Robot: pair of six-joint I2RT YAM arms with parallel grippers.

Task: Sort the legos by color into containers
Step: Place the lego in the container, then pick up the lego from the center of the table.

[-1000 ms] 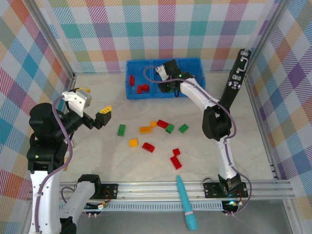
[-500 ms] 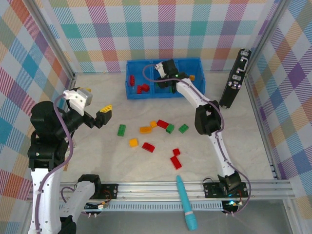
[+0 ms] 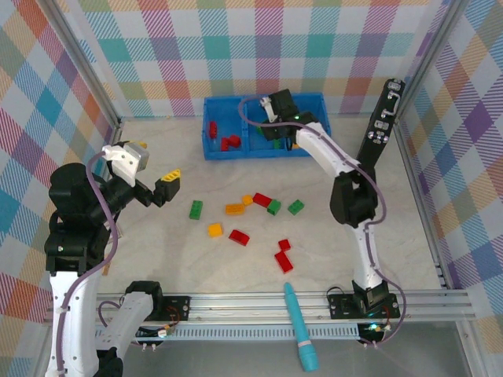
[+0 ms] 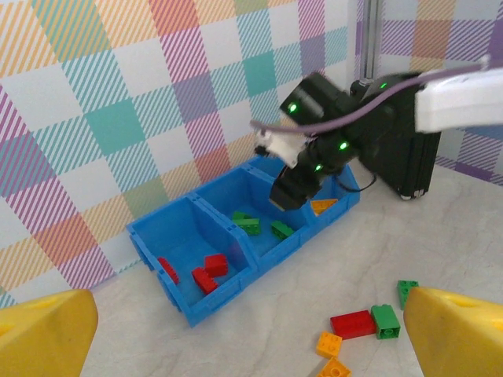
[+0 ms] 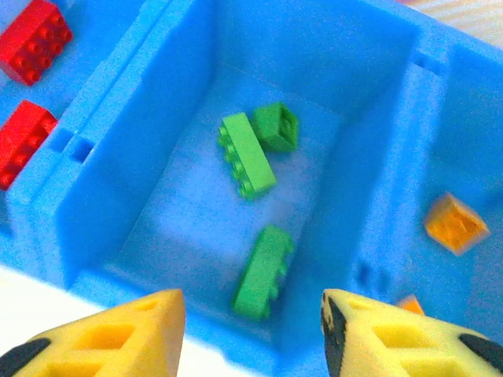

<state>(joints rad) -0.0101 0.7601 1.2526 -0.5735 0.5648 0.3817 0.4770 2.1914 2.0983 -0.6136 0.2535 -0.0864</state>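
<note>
Three studded green legos (image 5: pixel 247 153) lie mid-frame in the glossy blue bin (image 5: pixel 377 157) beneath the right gripper (image 5: pixel 253 326), tips parted, empty; the left gripper (image 3: pixel 165 187) gapes wide.

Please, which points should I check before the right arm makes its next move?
1. Right gripper open and empty: ok.
2. Green bricks lying in the middle compartment of the blue bin: ok.
3. Red bricks left, orange brick right, no mixing seen: ok.
4. Left gripper open and empty: ok.
5. Table fully sorted: not ok, loose bricks lie there.
6. Right fingers above the bin's rim: cannot tell.
</note>
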